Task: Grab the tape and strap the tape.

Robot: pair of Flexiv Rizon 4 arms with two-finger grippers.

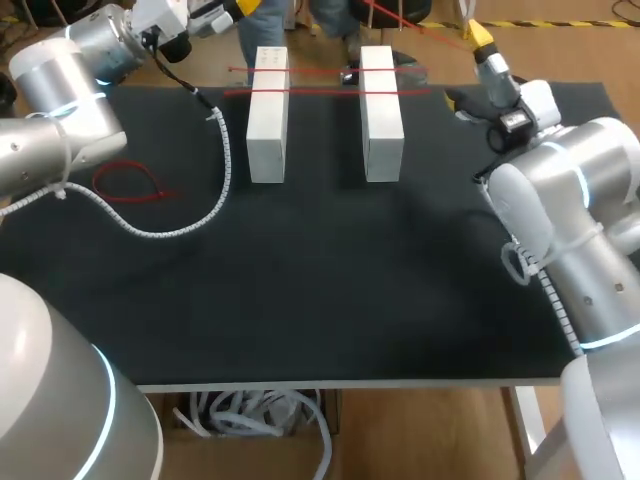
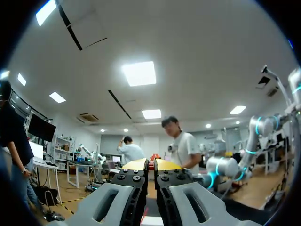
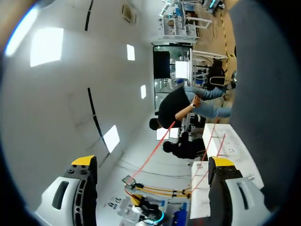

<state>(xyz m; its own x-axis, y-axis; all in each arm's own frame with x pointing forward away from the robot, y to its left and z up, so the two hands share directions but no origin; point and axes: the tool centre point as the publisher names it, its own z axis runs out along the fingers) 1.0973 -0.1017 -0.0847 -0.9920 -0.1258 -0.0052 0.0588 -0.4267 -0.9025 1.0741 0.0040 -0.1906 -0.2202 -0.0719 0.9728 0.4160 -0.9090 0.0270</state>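
Now: L gripper fingers pressed together; R gripper spread wide; red tape across white blocks.

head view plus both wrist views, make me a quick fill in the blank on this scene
Two red tapes lie across ____ white blocks.
A red loop lies on the black mat to the ____ of both blocks.
The right arm's jaws stand wide ____.
The left arm's jaws are ____.
Missing words: two; left; open; shut.

Bright even overhead light; ceiling panels glaring; shadows faint.
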